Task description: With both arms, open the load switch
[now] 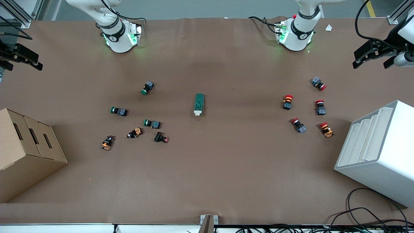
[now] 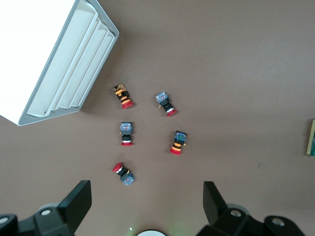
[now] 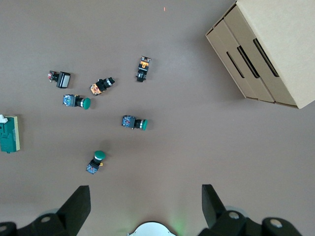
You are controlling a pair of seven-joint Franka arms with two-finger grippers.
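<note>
Load switch: lying mid-bench between both arms for shared reach, untouched. Left gripper & right gripper: hovering at bench ends, fingers wide, holding nothing.

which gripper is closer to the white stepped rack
Left. The left gripper hangs open over the table edge just above the white stepped rack; the right gripper is open at the cardboard box's end.

Left gripper high over the counter, fingers spread wide, holding nothing. Below it: five red-capped push-buttons in a loose cluster, all lying on their sides. White slotted bin just beside them. Load switch barely visible at frame edge.
</note>
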